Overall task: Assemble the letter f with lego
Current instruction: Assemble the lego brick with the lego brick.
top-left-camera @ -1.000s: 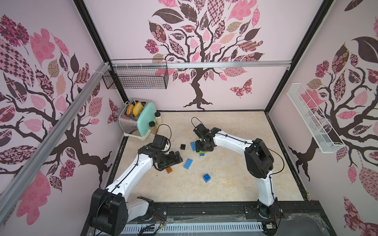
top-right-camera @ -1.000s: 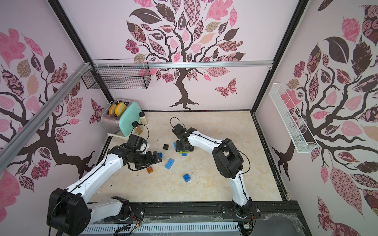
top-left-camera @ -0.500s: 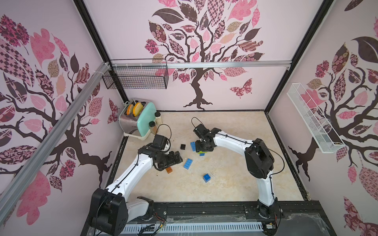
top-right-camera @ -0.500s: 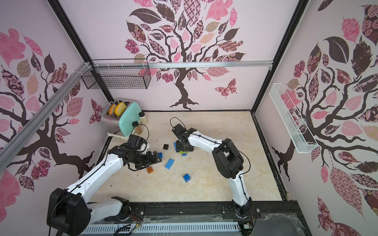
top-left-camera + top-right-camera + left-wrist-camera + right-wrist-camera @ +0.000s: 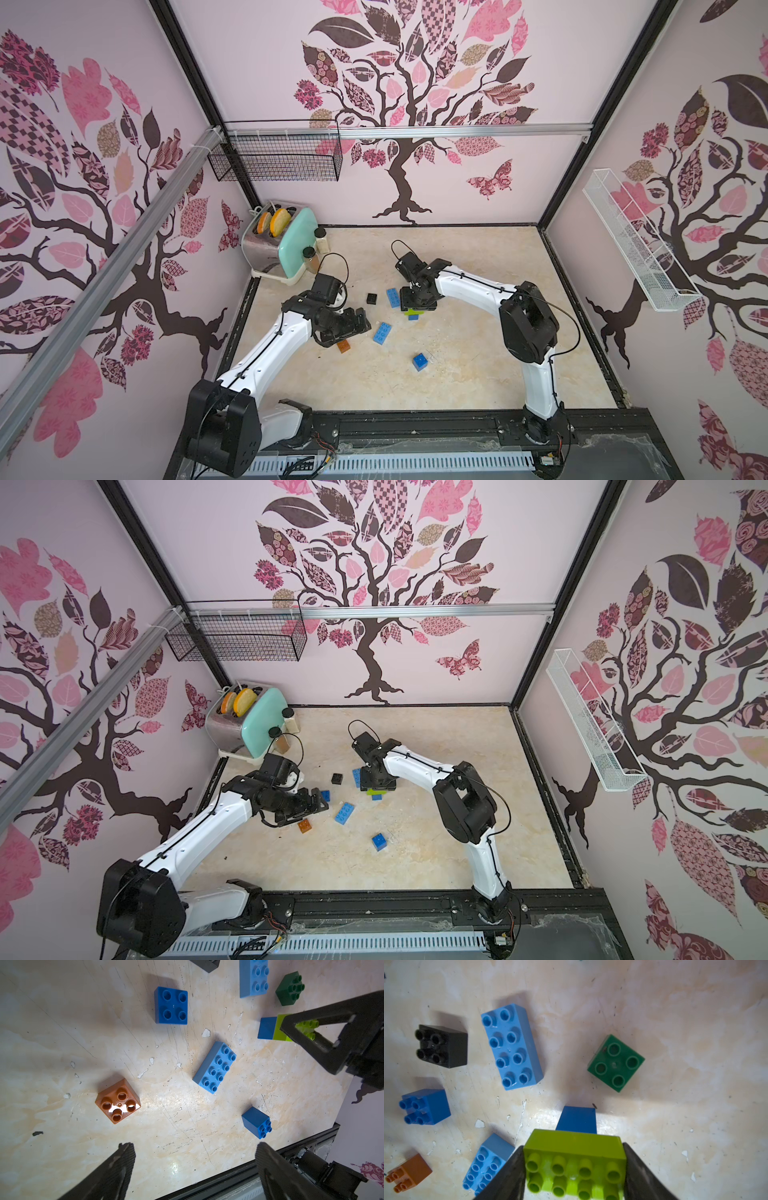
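Firmly, right gripper [image 5: 572, 1147] clamps oblong studded lime brick [image 5: 574, 1165], seemingly atop a blue brick [image 5: 576, 1119]; left gripper [image 5: 194, 1145] gapes.

In the right wrist view, the lime green brick [image 5: 574, 1159] is cut off by the view's edge, as are the fingers [image 5: 508, 1174] of the right gripper [image 5: 572, 1146] clamped on its ends. Only one side face of the blue brick [image 5: 576, 1119] beneath it is shown; its studs are hidden. A light blue oblong brick [image 5: 488, 1163] is partly covered by one finger. In the left wrist view, a black brick [image 5: 204, 963] and a second light blue oblong brick [image 5: 253, 978] are cropped at the edge. The dark green brick [image 5: 615, 1062] is hidden under the right arm in both top views, where stud counts are too small to be told.
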You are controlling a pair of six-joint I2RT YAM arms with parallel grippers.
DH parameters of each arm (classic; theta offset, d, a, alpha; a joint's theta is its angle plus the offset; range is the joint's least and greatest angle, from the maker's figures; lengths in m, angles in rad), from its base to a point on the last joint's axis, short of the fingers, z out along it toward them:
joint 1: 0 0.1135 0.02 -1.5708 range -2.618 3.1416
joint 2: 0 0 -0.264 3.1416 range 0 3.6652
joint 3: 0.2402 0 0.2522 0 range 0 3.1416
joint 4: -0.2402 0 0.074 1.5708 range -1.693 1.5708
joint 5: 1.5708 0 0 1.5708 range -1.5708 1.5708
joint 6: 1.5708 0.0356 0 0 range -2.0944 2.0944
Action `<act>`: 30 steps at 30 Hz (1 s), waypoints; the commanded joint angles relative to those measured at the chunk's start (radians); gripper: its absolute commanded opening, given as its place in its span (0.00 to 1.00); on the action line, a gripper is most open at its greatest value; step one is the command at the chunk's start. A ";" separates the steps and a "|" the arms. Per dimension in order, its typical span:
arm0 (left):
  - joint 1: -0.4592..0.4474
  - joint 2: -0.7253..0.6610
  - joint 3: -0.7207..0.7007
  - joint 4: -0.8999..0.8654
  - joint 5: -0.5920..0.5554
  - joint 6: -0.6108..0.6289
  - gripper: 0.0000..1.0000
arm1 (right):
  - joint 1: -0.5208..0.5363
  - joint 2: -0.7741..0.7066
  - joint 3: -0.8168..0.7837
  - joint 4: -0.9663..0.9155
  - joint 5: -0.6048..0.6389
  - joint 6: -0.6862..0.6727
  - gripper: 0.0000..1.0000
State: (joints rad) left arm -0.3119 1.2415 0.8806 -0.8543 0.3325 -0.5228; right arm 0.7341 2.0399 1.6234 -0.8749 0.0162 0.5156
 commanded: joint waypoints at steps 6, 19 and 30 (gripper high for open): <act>0.006 0.016 -0.012 0.011 -0.012 0.007 0.95 | -0.006 -0.048 -0.051 -0.077 -0.016 0.047 0.61; 0.006 0.022 -0.012 0.012 -0.015 0.007 0.95 | -0.006 -0.060 -0.050 -0.065 -0.020 0.060 0.65; 0.007 0.026 -0.014 0.014 -0.015 0.007 0.94 | -0.007 -0.065 -0.047 -0.058 -0.031 0.060 0.73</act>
State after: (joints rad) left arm -0.3119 1.2575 0.8803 -0.8536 0.3222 -0.5228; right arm 0.7296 2.0018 1.5738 -0.9131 -0.0109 0.5663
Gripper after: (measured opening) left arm 0.945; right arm 0.727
